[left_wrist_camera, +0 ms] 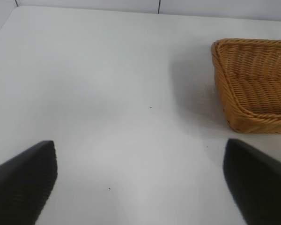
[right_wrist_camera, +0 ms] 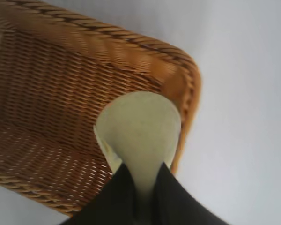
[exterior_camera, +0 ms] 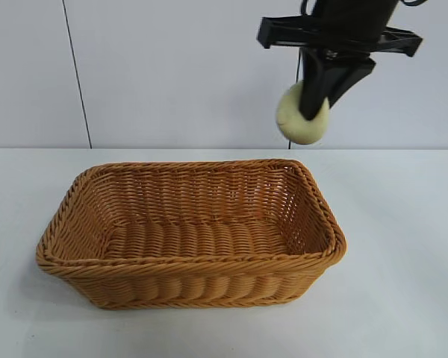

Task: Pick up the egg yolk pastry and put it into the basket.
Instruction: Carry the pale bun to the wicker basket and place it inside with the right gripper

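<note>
The right gripper (exterior_camera: 313, 112), its black fingers pinched tight on the small pale cream-yellow egg yolk pastry (exterior_camera: 299, 115), hangs in the air above the far right corner of the large rectangular orange-brown woven wicker basket (exterior_camera: 190, 257). The fingers hide the pastry's middle, and the arm is cut off by the frame. The left gripper (left_wrist_camera: 140, 183) is parked well clear of the basket, spread wide and holding nothing; only its fingertips (left_wrist_camera: 25, 176) show.
</note>
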{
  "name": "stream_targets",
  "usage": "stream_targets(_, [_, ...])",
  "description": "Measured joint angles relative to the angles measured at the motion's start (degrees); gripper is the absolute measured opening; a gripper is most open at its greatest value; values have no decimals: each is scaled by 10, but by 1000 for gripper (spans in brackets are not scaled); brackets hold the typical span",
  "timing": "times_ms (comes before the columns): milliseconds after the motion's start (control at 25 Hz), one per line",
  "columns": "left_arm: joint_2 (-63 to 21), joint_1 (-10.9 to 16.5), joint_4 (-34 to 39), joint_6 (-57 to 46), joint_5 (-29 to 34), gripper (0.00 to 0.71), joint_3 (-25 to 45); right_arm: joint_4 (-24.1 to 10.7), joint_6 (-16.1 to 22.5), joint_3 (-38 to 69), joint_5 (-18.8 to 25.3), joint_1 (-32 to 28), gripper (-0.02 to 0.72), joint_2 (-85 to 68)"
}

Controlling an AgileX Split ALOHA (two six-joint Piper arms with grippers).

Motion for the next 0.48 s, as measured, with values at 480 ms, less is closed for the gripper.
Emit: stream_targets(480, [0,0,0,0,0,692,0,0,8,0,-88,48,43,136])
